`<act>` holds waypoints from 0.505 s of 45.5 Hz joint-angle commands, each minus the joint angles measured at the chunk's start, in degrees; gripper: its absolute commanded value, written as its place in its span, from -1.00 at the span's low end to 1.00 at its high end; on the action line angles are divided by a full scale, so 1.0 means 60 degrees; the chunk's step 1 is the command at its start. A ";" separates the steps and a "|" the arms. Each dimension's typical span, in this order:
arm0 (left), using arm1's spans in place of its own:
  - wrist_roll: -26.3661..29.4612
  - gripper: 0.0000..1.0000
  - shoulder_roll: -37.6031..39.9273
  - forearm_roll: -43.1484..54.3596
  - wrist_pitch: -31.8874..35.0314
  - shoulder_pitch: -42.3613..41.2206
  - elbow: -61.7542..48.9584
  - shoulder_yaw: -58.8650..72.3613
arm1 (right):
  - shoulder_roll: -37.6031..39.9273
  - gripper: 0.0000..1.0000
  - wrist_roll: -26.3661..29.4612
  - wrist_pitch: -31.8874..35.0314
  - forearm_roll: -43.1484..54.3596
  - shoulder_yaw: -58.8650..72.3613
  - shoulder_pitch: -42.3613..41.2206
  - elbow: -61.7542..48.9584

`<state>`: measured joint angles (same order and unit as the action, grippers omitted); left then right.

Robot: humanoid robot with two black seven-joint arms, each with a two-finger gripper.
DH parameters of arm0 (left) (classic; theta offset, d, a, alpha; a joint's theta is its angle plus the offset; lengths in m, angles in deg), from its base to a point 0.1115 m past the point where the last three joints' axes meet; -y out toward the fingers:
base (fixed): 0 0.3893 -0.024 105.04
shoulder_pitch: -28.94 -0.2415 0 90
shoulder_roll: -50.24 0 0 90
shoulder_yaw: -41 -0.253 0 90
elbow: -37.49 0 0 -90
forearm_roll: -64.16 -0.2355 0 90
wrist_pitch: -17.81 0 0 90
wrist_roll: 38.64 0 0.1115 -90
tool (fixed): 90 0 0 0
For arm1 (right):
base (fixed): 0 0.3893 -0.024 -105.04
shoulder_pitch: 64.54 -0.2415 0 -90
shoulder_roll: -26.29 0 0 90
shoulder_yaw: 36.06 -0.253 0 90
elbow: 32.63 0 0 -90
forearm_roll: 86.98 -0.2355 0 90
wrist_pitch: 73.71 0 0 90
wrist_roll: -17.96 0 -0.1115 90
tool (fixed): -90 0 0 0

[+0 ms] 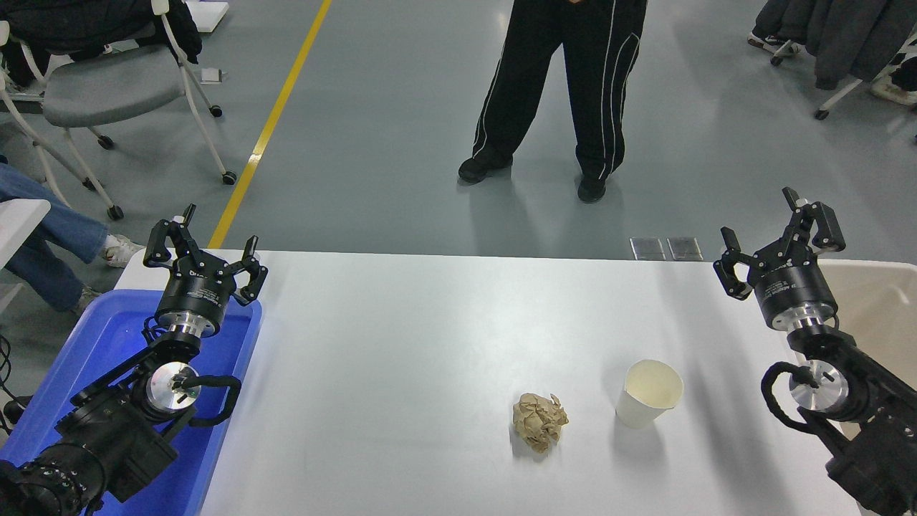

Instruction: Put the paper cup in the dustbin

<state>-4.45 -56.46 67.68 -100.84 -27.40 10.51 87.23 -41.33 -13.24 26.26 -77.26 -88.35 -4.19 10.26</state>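
Both grippers, left gripper (208, 247) and right gripper (777, 233), gaped wide and empty; the paper cup (648, 393) stood upright, near the right-side dustbin (877, 304), probably for easy grasping.

Single head view, high on the robot's side, facing forward and down over white table (430, 337)

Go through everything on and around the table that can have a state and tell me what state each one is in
paper cup: upright on the table, open end up, not held
crumpled paper ball: lying loose on the table, left of the cup, apart from it
dustbin: at the table's right edge, partly hidden by the right arm
blue tray: at the left edge, under the left arm
left gripper: open, holding nothing
right gripper: open, holding nothing
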 commanded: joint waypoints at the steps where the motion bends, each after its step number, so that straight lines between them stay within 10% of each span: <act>1: -0.0015 1.00 0.0000 0.0000 0.0000 0.0000 0.0000 0.0000 | -0.0008 1.00 0.0000 -0.0005 -0.0008 -0.0001 0.0021 -0.0001; 23: 0.0000 1.00 0.0000 0.0000 0.0000 0.0000 0.0000 0.0000 | -0.0008 1.00 0.0000 -0.0050 0.0007 0.0013 -0.0038 -0.0089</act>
<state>-4.50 -56.46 67.68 -100.84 -27.40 10.51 87.23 -41.38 -13.24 26.11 -77.26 -88.24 -4.29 10.13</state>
